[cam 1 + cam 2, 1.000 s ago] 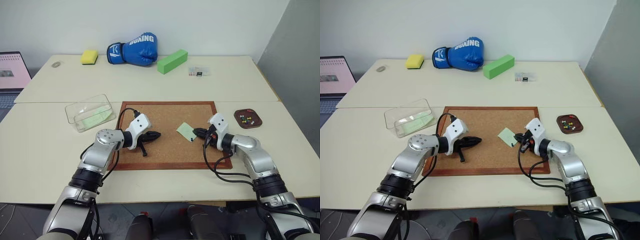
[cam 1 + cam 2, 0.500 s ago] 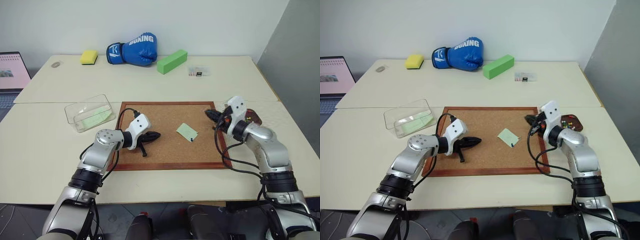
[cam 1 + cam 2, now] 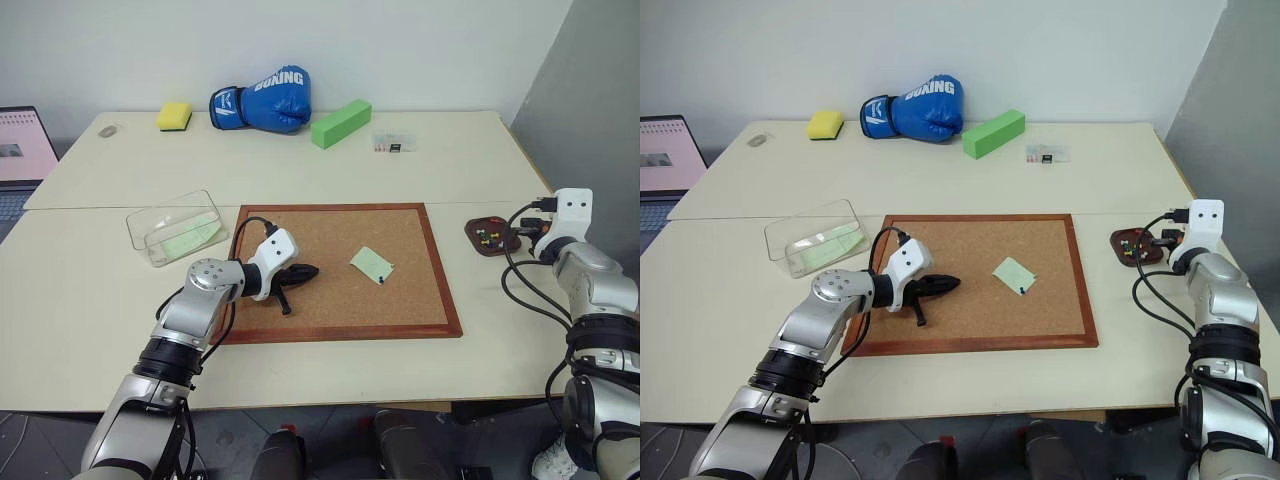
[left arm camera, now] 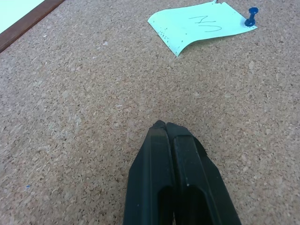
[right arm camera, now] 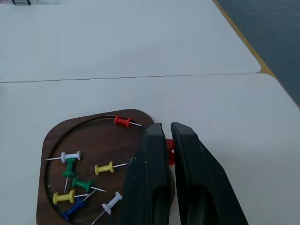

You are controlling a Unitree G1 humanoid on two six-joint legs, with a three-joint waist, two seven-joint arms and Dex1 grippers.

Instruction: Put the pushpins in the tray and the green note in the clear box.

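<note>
We see the right gripper (image 5: 165,136) above the tray (image 5: 56,140), pinching a red pin (image 5: 170,145). The left gripper (image 4: 166,127), fingers pressed together, rests on the board (image 3: 330,235) near the note (image 3: 371,264).

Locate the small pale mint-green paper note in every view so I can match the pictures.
Left eye view: the small pale mint-green paper note lies right of centre on the cork board.
Right eye view: same place on the board.
Left wrist view: near the top, one corner curled.
Right wrist view: not in it.
Shared landmark: the blue pushpin at the note's corner.
</note>
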